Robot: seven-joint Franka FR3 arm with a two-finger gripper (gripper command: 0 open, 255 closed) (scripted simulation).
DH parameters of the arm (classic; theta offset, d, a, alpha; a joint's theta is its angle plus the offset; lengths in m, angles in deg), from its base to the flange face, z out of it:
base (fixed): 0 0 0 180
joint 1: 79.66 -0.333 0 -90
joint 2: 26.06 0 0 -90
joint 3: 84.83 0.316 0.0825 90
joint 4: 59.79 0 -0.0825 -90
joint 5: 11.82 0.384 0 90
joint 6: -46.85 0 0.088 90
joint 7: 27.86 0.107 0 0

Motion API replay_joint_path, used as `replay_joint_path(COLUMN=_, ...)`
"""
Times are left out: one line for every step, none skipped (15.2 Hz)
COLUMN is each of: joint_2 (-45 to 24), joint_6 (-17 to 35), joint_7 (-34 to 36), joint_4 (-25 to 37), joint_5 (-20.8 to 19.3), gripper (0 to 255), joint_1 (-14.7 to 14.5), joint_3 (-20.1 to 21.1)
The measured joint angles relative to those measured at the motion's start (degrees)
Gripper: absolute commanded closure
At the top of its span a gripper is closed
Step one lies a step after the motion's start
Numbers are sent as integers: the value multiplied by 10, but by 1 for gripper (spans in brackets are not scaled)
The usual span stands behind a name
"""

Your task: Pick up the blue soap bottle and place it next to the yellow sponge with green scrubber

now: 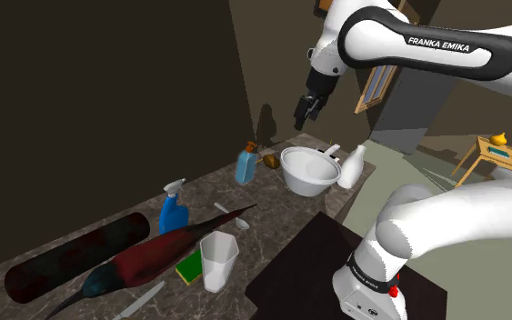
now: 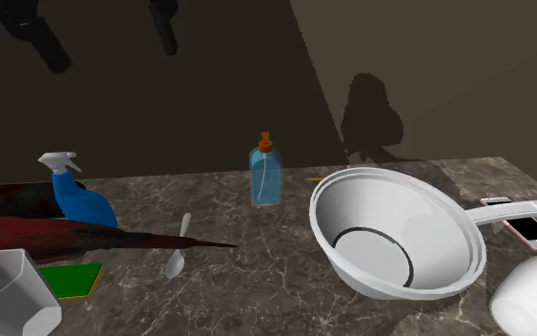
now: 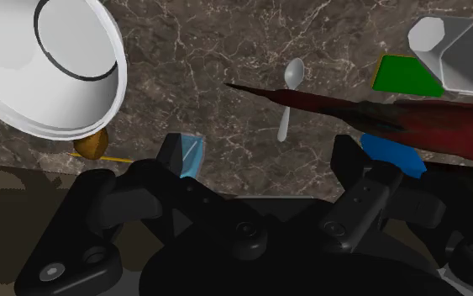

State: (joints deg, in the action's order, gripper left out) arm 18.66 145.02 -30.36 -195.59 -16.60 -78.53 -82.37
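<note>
Hanging above the far end of the brown marble counter, the black gripper is clear of every item. In the wrist view its fingers stand wide apart with nothing between them.

The blue soap bottle, with an orange pump top, stands upright at the counter's far edge by the wall. In the second exterior view, the white pan is near on its right, and the blue spray bottle is further off on its left.

The sponge, green face up with a yellow edge, lies at the near left, just beside a white cup and well apart from the soap bottle. A white spoon lies between them.
</note>
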Motion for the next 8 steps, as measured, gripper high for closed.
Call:
replay_joint_path(joint_2=0, joint_6=0, joint_7=0, joint_4=0, joint_5=0, gripper=0, joint_1=0, joint_3=0)
replay_joint_path(joint_2=-8, joint_6=6, joint_7=-2, joint_4=1, joint_5=-1, gripper=0, joint_1=1, joint_3=-3)
replay_joint_path(joint_2=-22, joint_6=17, joint_7=-3, joint_4=2, joint_5=-1, gripper=0, joint_1=2, joint_3=-5)
replay_joint_path(joint_2=-38, joint_6=29, joint_7=-8, joint_4=6, joint_5=-4, gripper=0, joint_1=5, joint_3=-11)
replay_joint_path(joint_2=-59, joint_6=41, joint_7=-10, joint_4=13, joint_5=-4, gripper=0, joint_1=7, joint_3=-15)
replay_joint_path(joint_2=-76, joint_6=55, joint_7=-15, joint_4=14, joint_5=-6, gripper=0, joint_1=10, joint_3=-22)
replay_joint_path(joint_2=-97, joint_6=74, joint_7=-17, joint_4=14, joint_5=-7, gripper=0, joint_1=11, joint_3=-27)
replay_joint_path(joint_2=-113, joint_6=87, joint_7=-19, joint_4=16, joint_5=-7, gripper=0, joint_1=13, joint_3=-30)
